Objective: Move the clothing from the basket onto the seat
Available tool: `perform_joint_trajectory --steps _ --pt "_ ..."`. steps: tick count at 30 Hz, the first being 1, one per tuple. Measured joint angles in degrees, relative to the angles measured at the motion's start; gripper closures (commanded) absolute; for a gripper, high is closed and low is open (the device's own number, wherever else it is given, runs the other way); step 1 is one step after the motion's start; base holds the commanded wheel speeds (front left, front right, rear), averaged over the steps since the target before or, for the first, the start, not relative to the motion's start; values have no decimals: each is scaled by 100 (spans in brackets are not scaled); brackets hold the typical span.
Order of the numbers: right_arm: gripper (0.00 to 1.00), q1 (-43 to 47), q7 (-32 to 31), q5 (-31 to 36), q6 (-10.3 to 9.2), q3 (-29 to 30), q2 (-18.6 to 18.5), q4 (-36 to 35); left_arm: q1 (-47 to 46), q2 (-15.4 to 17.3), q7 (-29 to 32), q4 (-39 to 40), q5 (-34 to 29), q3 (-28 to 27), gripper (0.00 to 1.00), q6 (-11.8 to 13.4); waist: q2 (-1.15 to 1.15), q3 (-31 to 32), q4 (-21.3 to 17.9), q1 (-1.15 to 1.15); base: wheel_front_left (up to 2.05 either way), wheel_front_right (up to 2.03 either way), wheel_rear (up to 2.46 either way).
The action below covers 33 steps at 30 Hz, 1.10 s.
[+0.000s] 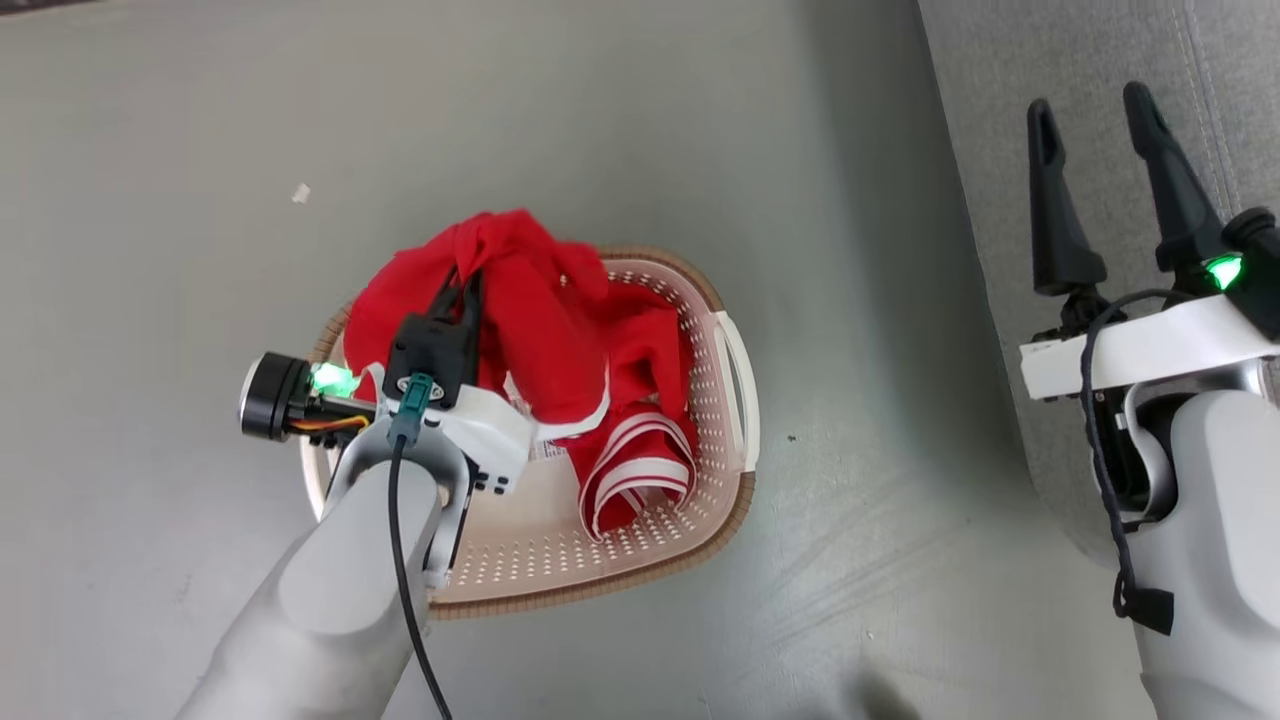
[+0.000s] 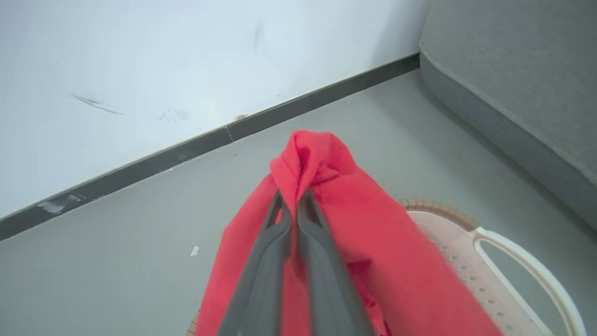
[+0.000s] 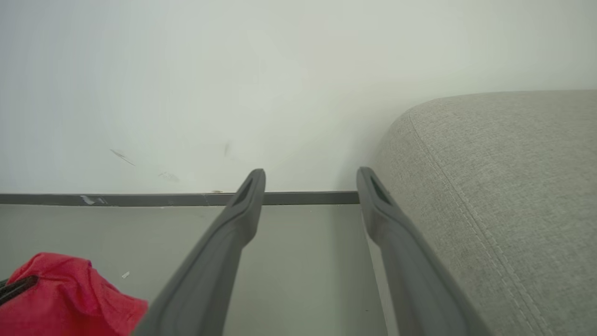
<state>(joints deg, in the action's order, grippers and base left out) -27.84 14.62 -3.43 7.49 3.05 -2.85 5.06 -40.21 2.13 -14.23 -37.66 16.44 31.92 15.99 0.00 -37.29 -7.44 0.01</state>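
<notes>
The left gripper clenches a fold of the red garment, ready to lift it from the basket. The right gripper (spread, empty) hangs by the sofa.

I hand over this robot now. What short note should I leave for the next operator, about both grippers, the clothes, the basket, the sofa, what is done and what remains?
Left gripper: shut on the plain red garment, raised over the basket; the garment's lower part hangs inside it.
Right gripper: open, empty, beside the seat.
Striped jersey: lies in the basket, which stands on the floor to the left of the seat.
Done: first garment grasped. No clothing is on the visible part of the seat.
Left: carry this garment onto the seat, release it, then fetch the jersey.
</notes>
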Motion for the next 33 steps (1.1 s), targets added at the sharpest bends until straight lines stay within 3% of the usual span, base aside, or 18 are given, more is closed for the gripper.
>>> perform_joint_trajectory --steps 18,33 --pt "0 549 0 -18 0 -158 -155 212 458 426 -5 1406 -1 -344 100 -25 0 953 302 0 0 0 0" --pt "0 939 0 -194 0 -621 -275 230 576 766 -7 1991 202 -432 100 -545 0 1806 367 0 0 0 0"
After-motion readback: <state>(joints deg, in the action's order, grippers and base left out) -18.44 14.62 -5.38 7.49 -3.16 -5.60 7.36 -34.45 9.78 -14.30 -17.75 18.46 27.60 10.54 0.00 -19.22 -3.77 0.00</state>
